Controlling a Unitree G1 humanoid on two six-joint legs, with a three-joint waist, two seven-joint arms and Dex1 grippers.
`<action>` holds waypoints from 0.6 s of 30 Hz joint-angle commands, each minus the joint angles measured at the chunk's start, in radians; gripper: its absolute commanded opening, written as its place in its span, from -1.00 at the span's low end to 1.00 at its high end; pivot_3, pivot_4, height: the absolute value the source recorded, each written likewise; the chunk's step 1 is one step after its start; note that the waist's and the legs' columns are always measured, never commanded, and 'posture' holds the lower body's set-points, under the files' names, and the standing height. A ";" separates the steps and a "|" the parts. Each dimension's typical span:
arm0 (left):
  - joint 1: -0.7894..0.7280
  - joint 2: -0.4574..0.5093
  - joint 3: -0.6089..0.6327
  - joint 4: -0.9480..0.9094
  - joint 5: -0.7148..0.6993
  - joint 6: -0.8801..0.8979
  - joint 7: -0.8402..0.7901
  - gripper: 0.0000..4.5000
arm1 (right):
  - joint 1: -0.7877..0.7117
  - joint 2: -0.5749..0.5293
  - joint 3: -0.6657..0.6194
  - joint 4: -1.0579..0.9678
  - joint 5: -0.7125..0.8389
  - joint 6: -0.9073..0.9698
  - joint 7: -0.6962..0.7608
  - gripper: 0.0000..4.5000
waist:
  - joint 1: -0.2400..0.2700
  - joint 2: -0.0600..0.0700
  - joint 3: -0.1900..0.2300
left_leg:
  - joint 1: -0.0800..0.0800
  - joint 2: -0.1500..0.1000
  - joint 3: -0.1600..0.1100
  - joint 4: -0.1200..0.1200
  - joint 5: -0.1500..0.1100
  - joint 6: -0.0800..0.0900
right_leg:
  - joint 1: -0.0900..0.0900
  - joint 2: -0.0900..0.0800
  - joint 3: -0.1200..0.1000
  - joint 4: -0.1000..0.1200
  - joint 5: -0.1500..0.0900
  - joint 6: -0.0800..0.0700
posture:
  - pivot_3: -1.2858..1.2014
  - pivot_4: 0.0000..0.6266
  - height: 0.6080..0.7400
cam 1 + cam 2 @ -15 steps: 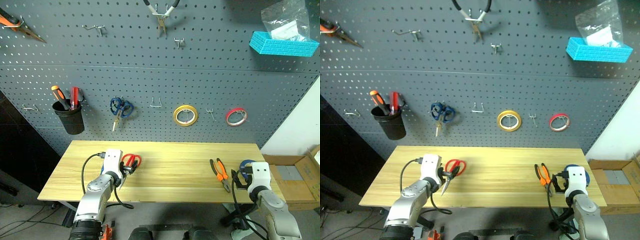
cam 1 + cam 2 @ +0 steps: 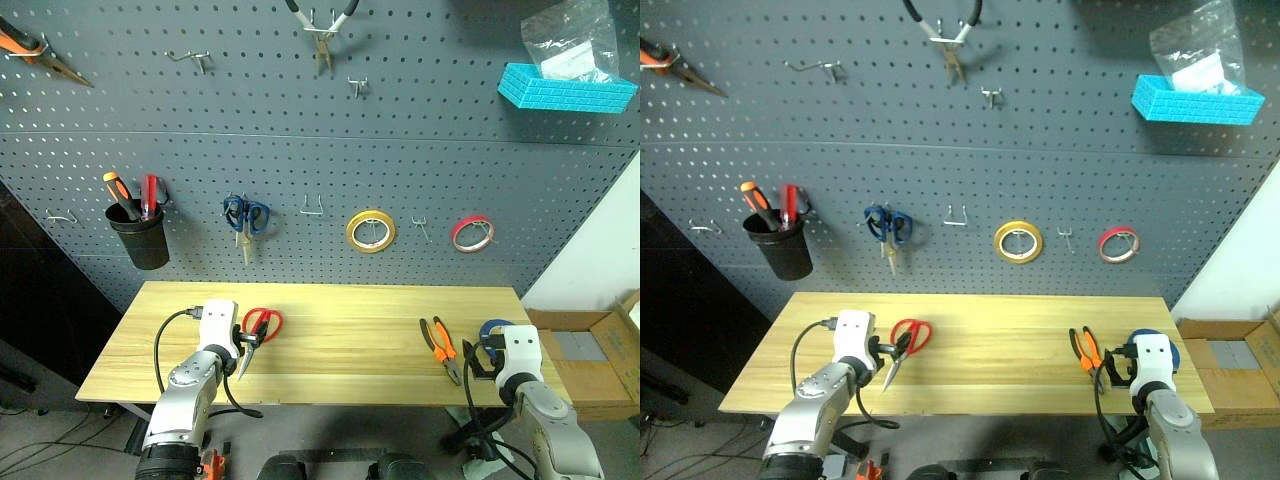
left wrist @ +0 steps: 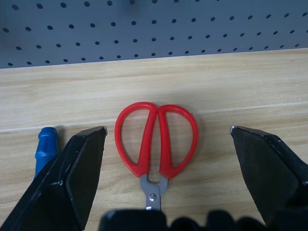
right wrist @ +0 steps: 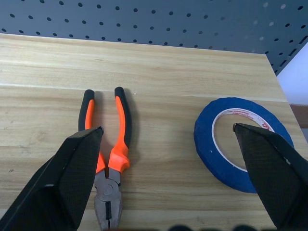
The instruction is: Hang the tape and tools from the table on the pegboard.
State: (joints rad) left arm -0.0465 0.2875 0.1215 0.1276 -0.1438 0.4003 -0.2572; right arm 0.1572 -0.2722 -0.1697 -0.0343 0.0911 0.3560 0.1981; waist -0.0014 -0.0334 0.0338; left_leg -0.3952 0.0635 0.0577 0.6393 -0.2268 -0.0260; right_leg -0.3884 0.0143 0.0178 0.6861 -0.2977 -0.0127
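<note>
Red-handled scissors (image 3: 156, 139) lie on the light-wood table (image 2: 340, 340) near its left end, handles toward the pegboard (image 2: 300, 150). My left gripper (image 3: 168, 130) is open above and just in front of them, one finger on each side of the handles, not touching. At the table's right end lie the orange-and-black pliers (image 4: 108, 149) and, beside them, the blue tape (image 4: 202, 139), flat on the wood. My right gripper (image 4: 167, 128) is open low over the table, its fingers (image 4: 72, 183) in front of the pliers and the tape, holding nothing.
The pegboard carries blue-handled scissors (image 2: 245, 215), a yellow roll (image 2: 370, 231), a red roll (image 2: 472, 233), a black cup of screwdrivers (image 2: 140, 240), pale-handled pliers (image 2: 322, 30), a blue basket (image 2: 565, 88) and bare hooks (image 2: 313, 207). A small blue object (image 3: 45, 147) lies left of the red scissors.
My left gripper has drawn slightly back and left, uncovering the red scissors' blades. The blue-handled scissors on the pegboard now hang straighter. The right arm is still.
</note>
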 commanded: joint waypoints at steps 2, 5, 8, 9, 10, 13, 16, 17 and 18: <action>-0.010 -0.002 0.014 -0.045 -0.004 -0.018 0.010 0.97 | -0.013 -0.020 0.010 -0.030 -0.014 -0.025 0.008 1.00 | 0.000 0.000 0.000 | 0.000 0.000 0.000 0.000 0.000 0.000 | 0.000 0.000 0.000 0.000 0.000 0.000 | 0.09 -1.00 1.00; -0.002 -0.003 0.019 -0.058 -0.008 -0.013 0.014 0.97 | -0.009 -0.027 0.013 -0.042 -0.015 -0.021 0.010 1.00 | 0.000 0.000 0.000 | 0.000 0.000 0.000 0.000 0.000 0.000 | 0.000 0.000 0.000 0.000 0.000 0.000 | 0.09 -1.00 1.00; 0.008 -0.003 0.026 -0.064 -0.009 -0.013 0.019 0.97 | -0.009 -0.031 0.011 -0.045 -0.016 -0.017 0.010 1.00 | 0.001 0.000 0.000 | 0.000 0.000 0.000 0.000 0.000 0.000 | 0.000 0.000 0.000 0.000 0.000 0.000 | 0.10 -1.00 1.00; 0.011 -0.003 0.028 -0.066 -0.010 -0.014 0.021 0.97 | -0.010 -0.032 0.011 -0.045 -0.016 -0.017 0.011 1.00 | 0.001 0.000 0.000 | 0.000 0.000 0.000 0.000 0.000 0.000 | 0.000 0.000 0.000 0.000 0.000 0.000 | 0.10 -1.00 1.00; 0.014 -0.002 0.030 -0.070 -0.010 -0.012 0.023 0.97 | -0.011 -0.033 0.010 -0.045 -0.016 -0.015 0.011 1.00 | 0.001 0.000 0.000 | 0.000 0.000 0.000 0.000 0.000 0.000 | 0.000 0.000 0.000 0.000 0.000 0.000 | 0.10 -1.00 1.00; 0.022 0.004 0.033 -0.073 -0.002 -0.010 0.035 0.97 | -0.021 -0.034 0.010 -0.042 -0.018 -0.011 0.007 1.00 | 0.002 0.000 0.000 | 0.000 0.000 0.000 0.000 0.000 0.000 | 0.000 0.000 0.000 0.000 0.000 0.000 | 0.10 -1.00 1.00; 0.030 0.009 0.052 -0.072 0.010 -0.015 0.069 0.97 | -0.020 -0.037 0.005 -0.048 -0.018 -0.009 0.006 1.00 | 0.002 0.000 0.000 | 0.000 0.000 0.000 0.000 0.000 0.000 | 0.000 0.000 0.000 0.000 0.000 0.000 | 0.10 -1.00 1.00; 0.034 0.010 0.060 -0.073 0.009 -0.012 0.075 0.97 | -0.018 -0.039 0.003 -0.051 -0.018 -0.008 0.006 1.00 | 0.003 0.000 0.000 | 0.000 0.000 0.000 0.000 0.000 0.000 | 0.000 0.000 0.000 0.000 0.000 0.000 | 0.10 -1.00 1.00; 0.038 0.010 0.067 -0.077 0.007 -0.007 0.078 0.97 | -0.015 -0.040 0.002 -0.055 -0.017 -0.007 0.006 1.00 | 0.003 0.000 0.000 | 0.000 0.000 0.000 0.000 0.000 0.000 | 0.000 0.000 0.000 0.000 0.000 0.000 | 0.10 -1.00 1.00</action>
State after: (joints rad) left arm -0.0039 0.2872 0.1656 0.1050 -0.1373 0.4037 -0.1937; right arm 0.1491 -0.2982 -0.1533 -0.0398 0.0785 0.3568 0.2075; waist 0.0012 -0.0333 0.0335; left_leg -0.3951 0.0636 0.0575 0.6393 -0.2268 -0.0260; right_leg -0.3883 0.0143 0.0178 0.6861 -0.2977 -0.0127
